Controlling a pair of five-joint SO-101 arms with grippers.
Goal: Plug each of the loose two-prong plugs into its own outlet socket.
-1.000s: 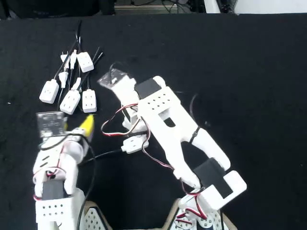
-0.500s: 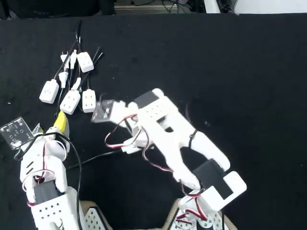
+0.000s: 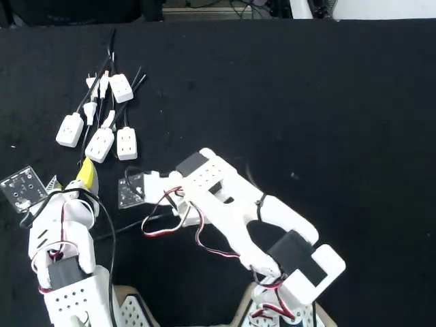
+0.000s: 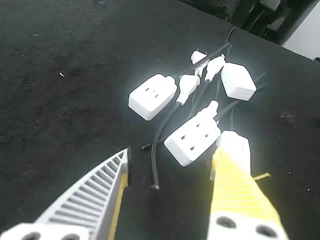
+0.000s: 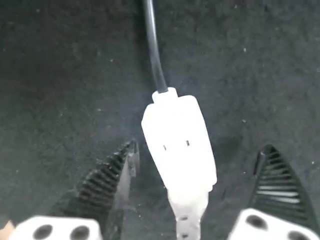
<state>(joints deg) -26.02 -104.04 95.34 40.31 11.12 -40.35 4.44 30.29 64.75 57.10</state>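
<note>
The right pincer [image 5: 200, 148] gaped wide around 1 white socket [image 5: 176, 142] on the counter [image 5: 60, 75], gripping nothing. The left pincer [image 4: 174, 155], open and empty, hung beside 4 sockets [image 3: 100, 143] and loose plugs [image 3: 91, 112], upper left of the high view.

black table [image 3: 354, 102] with tangled cables [image 3: 240, 8] beyond its far edge

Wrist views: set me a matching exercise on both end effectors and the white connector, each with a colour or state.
1 left end effector
2 right end effector
3 white plastic connector on a black cable

a lies flat between two open fingers
b open, black fingers
c open, one yellow finger

Pairs: 1-c, 2-b, 3-a
</note>
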